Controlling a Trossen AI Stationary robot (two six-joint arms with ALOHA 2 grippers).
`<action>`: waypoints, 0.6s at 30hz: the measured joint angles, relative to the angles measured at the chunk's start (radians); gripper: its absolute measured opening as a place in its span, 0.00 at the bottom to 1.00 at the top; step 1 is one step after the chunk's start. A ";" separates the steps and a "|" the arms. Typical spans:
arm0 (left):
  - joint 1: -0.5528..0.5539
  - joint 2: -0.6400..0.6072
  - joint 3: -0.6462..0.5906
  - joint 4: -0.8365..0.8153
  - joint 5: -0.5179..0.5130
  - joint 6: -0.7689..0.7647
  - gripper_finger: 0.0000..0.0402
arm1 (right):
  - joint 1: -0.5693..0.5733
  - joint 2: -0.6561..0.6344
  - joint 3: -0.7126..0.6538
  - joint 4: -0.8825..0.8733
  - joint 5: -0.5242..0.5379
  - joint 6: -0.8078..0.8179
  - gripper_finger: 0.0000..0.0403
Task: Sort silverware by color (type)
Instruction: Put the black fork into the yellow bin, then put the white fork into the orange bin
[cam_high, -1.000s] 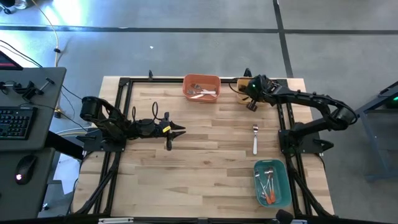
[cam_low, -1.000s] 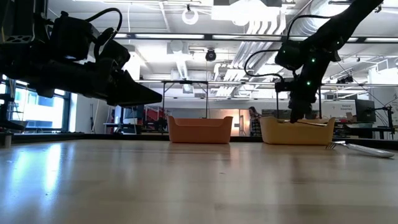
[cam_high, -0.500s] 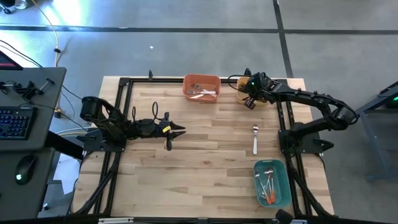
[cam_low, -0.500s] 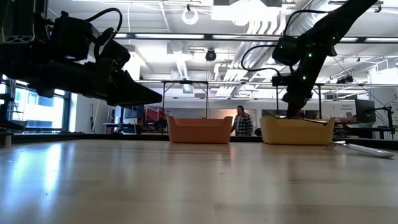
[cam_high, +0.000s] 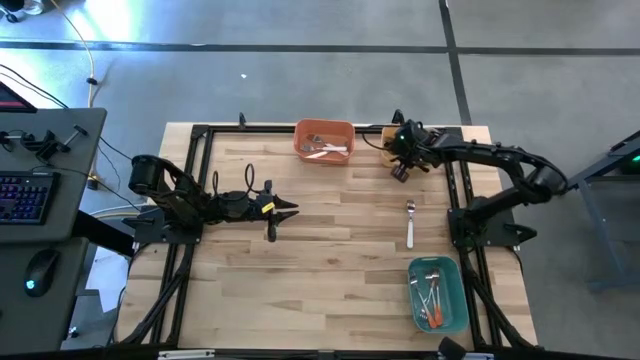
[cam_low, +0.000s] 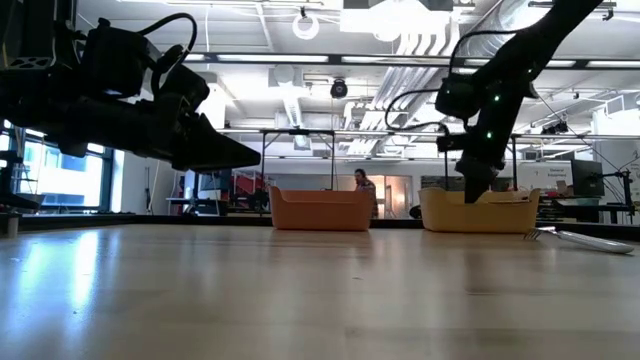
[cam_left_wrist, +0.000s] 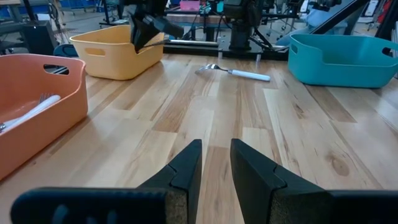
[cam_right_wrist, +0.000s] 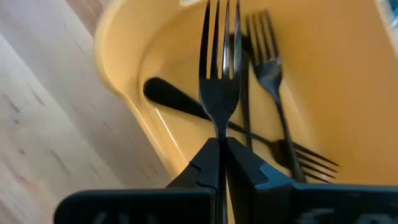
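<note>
right hand (cam_right_wrist: 219, 149) over the yellow bin (cam_high: 388, 134) at the worktop's (cam_high: 330, 260) far right, clamped on a black fork (cam_right_wrist: 219, 74). left hand (cam_high: 283, 211) idle mid-left, slightly parted. white-handled fork (cam_high: 410, 222) lying right of centre.

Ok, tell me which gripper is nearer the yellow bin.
Right. The right gripper hangs at the yellow bin, holding a black fork; the left gripper waits mid-table, far off.

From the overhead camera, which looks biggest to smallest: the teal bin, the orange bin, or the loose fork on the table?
1. Teal bin
2. Orange bin, somewhat smaller, though close
3. White-handled fork, clearly the smallest

The camera looks down at a slant, so nearness makes the teal bin look larger.
</note>
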 joint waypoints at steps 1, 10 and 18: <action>0.000 0.000 0.000 -0.002 0.000 0.000 0.18 | 0.000 0.017 0.000 0.008 0.000 0.000 0.00; 0.000 0.000 0.000 -0.005 0.000 0.000 0.18 | 0.000 0.044 0.000 0.033 0.083 0.013 0.10; 0.000 0.000 0.000 -0.005 0.000 0.000 0.18 | 0.004 -0.051 0.000 0.007 0.086 0.045 0.31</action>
